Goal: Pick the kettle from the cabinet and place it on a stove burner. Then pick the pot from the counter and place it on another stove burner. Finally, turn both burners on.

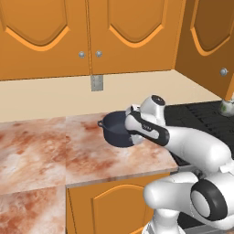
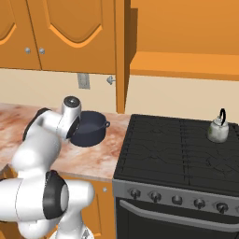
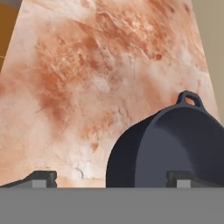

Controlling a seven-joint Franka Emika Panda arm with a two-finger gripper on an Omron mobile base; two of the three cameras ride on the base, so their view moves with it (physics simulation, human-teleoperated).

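1. The hand (image 3: 111, 179) hovered spread over the pot (image 3: 175, 148), gripping nothing.
2. The pot sat near the surface's (image 1: 41, 151) back edge.
3. The kettle (image 2: 218, 129) stood on a rear burner (image 2: 205, 140).

White arm with dark joints

Glossy rounded white arm (image 1: 192, 146) links meet black joint rings; small dark grey finger tips (image 3: 43, 178) end it.
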